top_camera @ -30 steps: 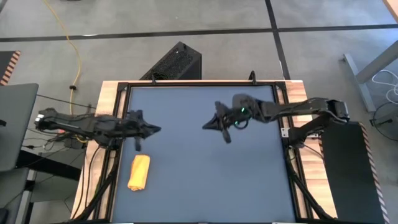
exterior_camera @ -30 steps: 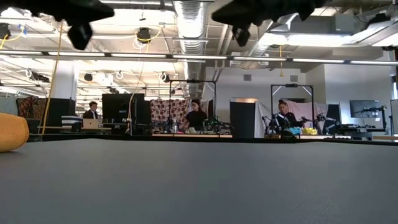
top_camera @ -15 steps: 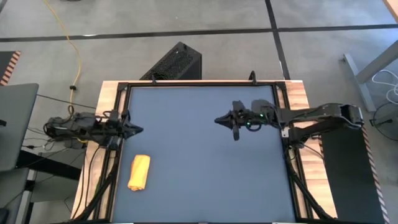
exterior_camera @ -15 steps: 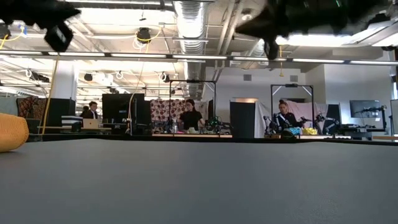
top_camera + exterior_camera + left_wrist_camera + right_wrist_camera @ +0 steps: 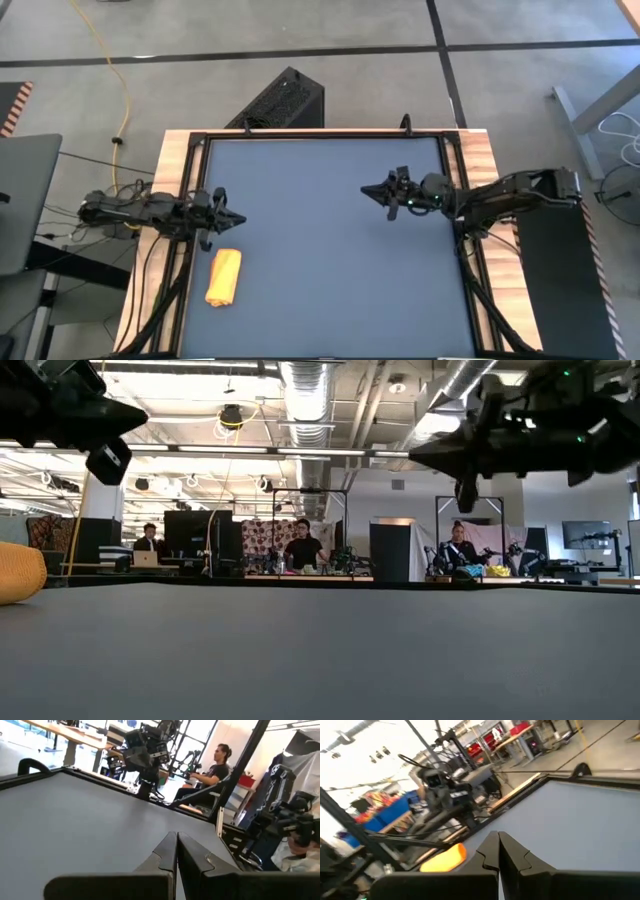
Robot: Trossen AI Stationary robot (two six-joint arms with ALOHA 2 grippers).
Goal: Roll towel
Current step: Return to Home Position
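The left end effector [image 5: 238,219] hung above the left edge of the surface [image 5: 330,260]. Its two dark fingers [image 5: 166,852] were pressed together with nothing between them, as we saw from its own wrist. Its tip pointed in toward the middle of the surface and sat just beyond the far end of the towel [image 5: 223,277], near it but clear of it. The left arm [image 5: 140,208] ran out past the wooden rim [image 5: 172,150] on that side.

The right end effector [image 5: 366,188] was likewise pressed together and empty, its fingers [image 5: 491,851] meeting in a thin seam. It was raised over the right half of the surface with its tip toward the centre, well apart from the towel. The right arm [image 5: 500,192] stretched back over the right side.

The towel lay rolled into a short yellow-orange cylinder on the near left part of the surface, close to the left edge, with its long axis running roughly from near to far. From table-top height we saw it only as a rounded orange end at the left border.

Beyond the far edge, a black box [image 5: 283,100] stood on the floor [image 5: 330,25] and a yellow cable [image 5: 125,95] trailed across it. We counted three people [image 5: 303,547] in the room behind.
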